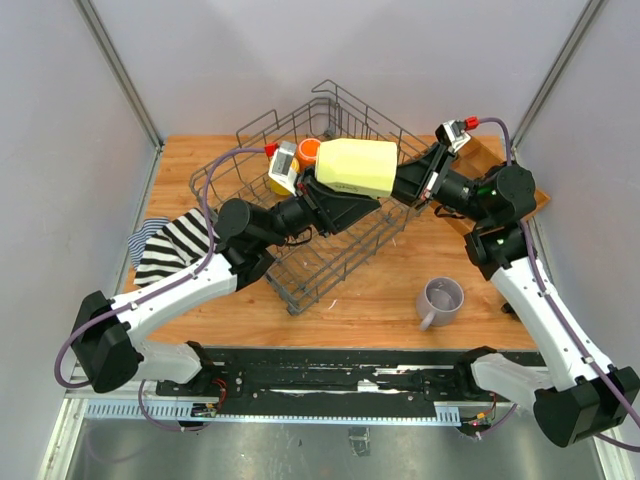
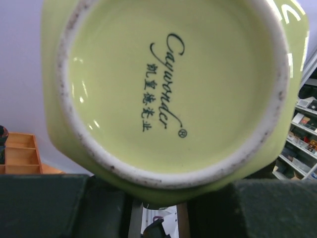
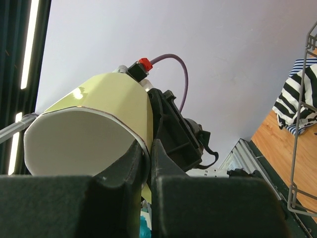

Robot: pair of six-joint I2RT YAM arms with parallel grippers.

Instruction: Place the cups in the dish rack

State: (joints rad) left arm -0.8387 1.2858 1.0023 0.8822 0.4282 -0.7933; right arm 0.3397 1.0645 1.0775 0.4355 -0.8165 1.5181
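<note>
Pale yellow mug (image 1: 357, 166) on its side, in air over dish rack (image 1: 330, 272), betw. both arms. R gripper (image 3: 147, 151) clamped on rim wall, one finger inside mouth. L gripper (image 2: 158, 213) at mug base; gripping or not, cannot tell. Orange mug (image 1: 308, 151) just behind, within rack walls. Lavender mug (image 1: 440, 298) upright on table (image 1: 400, 325), beside rack.

Sideways pale yellow cup (image 1: 357, 166) hangs over wire rack (image 1: 300, 290).

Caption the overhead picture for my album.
Over a wire rack, the right pincer pinches a pale yellow cup by its rim; the left pincer sits at its base.
</note>
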